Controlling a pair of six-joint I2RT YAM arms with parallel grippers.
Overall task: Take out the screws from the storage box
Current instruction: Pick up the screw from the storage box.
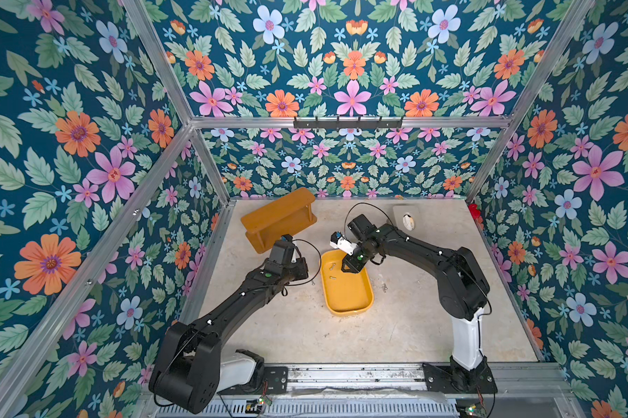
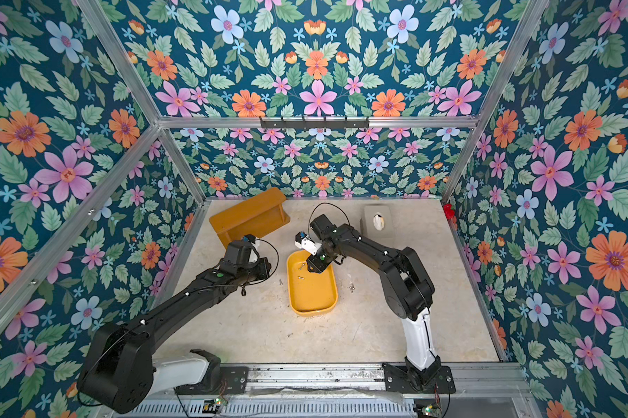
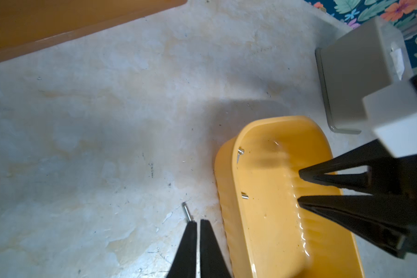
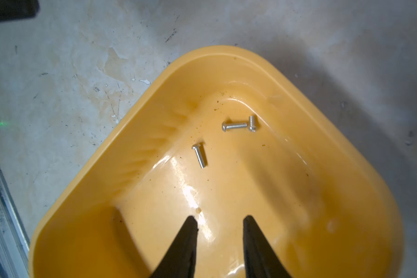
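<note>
Right gripper [image 4: 220, 220] tips hang over the storage box [image 4: 154, 134], jaws partly apart, nothing between them. On the box floor, far end: lone screw [image 4: 199, 156] plus a pair of screws [image 4: 234, 126] touching at right angles. Left gripper [image 3: 198, 222] sits low over the table [image 1: 341, 336] just outside the box's left wall, jaws closed to a slit, gripping nothing; one screw [image 3: 186, 211] lies on the table at its tip. Two more screws [image 1: 384, 287] lie close together right of the box.

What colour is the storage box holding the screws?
Mustard yellow; the storage box shows best in the right wrist view.
</note>
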